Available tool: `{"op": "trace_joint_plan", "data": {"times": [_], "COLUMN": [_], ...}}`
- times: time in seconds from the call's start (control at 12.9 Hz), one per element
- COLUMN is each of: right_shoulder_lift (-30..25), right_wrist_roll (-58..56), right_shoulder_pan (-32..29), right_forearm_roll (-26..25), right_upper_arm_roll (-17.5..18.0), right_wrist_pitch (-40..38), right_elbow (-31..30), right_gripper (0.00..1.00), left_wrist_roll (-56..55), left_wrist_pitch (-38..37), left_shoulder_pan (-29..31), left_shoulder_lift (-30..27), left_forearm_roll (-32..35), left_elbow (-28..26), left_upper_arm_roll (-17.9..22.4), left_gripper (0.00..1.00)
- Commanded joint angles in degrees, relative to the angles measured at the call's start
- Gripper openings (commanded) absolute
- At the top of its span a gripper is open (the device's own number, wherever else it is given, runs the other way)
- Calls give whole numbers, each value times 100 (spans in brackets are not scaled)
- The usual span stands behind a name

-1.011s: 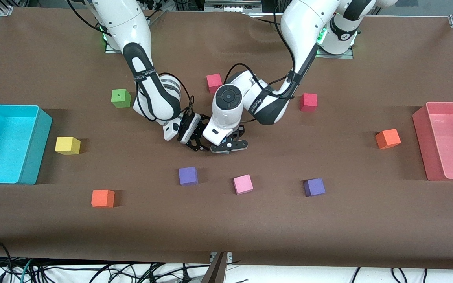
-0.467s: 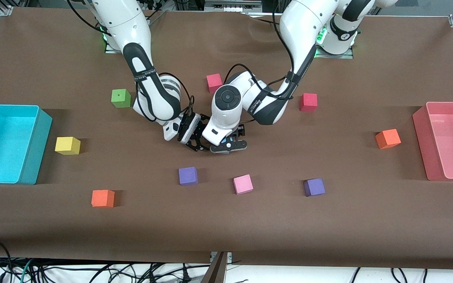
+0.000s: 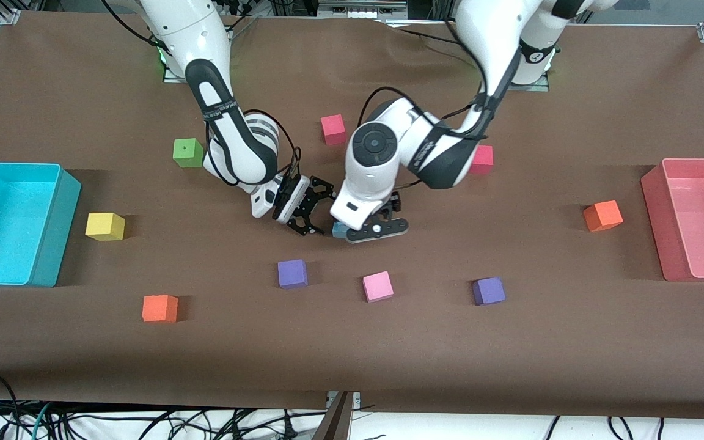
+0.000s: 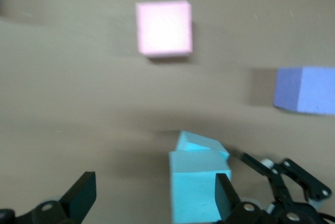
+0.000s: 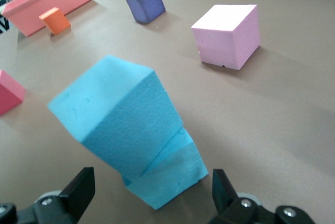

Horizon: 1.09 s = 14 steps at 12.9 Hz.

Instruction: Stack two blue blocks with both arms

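Two sky-blue blocks stand stacked mid-table. The upper block [image 5: 115,114] sits tilted and skewed on the lower block [image 5: 172,177]. In the front view only a sliver of blue [image 3: 340,230] shows between the two hands. My left gripper [image 3: 376,231] is open just over the stack, and the upper block [image 4: 199,187] lies close to one finger [image 4: 226,198]. My right gripper [image 3: 318,211] is open and low beside the stack, with its fingers [image 5: 78,187] spread either side of the lower block and not touching it.
A pink cube [image 3: 377,286] and two purple cubes [image 3: 292,273] [image 3: 489,291] lie nearer the camera. Red cubes [image 3: 333,129] [image 3: 482,157] and a green cube [image 3: 187,152] lie toward the bases. A turquoise bin [image 3: 52,232] and a pink bin [image 3: 654,201] stand at the table's ends.
My left gripper has shifted toward the left arm's end of the table, and its elbow has risen, uncovering a blue edge. My right gripper has hardly moved.
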Motion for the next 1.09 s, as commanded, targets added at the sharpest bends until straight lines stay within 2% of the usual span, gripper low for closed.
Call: {"op": "trace_joint_plan", "data": {"times": [0.0,0.16,0.31,0.47,0.62,0.78,0.93,1.01], "right_shoulder_lift": [-706,-1049,-1260,-1436,-1664,-1902,-2156,-2279], "right_wrist_roll": [1014,2532,3546,4468,5575,6455,7290,7765], "right_shoulder_pan": [-97,-220,-431,-668,-940,-1212,-1311,-1346], "right_forearm_roll": [-645,-1864,-2728,-3641,-4870,-6145,-7454,-8278], "right_upper_arm_roll": [-6,-6,-6,-41,-155,-304,-541,-690], "right_wrist_pitch": [-92,-337,-723,-1171,-1803,-2505,-3070,-3237], "right_elbow": [-677,-888,-951,-1030,-1021,-960,-881,-776], "right_gripper": [99,99,99,99,99,99,99,99], "left_wrist_roll": [744,939,1639,2379,2967,3792,4680,5032], "left_wrist_pitch": [-167,-384,-727,-1341,-1895,-2047,-2143,-2205], "left_shoulder_pan": [710,1256,1669,2143,2618,3084,3192,3192], "left_shoulder_lift": [-1092,-1813,-2463,-2878,-3230,-3555,-3732,-3776], "left_forearm_roll": [-56,-21,-21,-21,83,198,199,199], "left_elbow": [-1081,-1714,-2146,-2253,-2315,-2429,-2429,-2421], "left_upper_arm_roll": [-306,-544,-545,-518,-483,-457,-46,165], "left_gripper": [100,100,100,100,100,100,100,100]}}
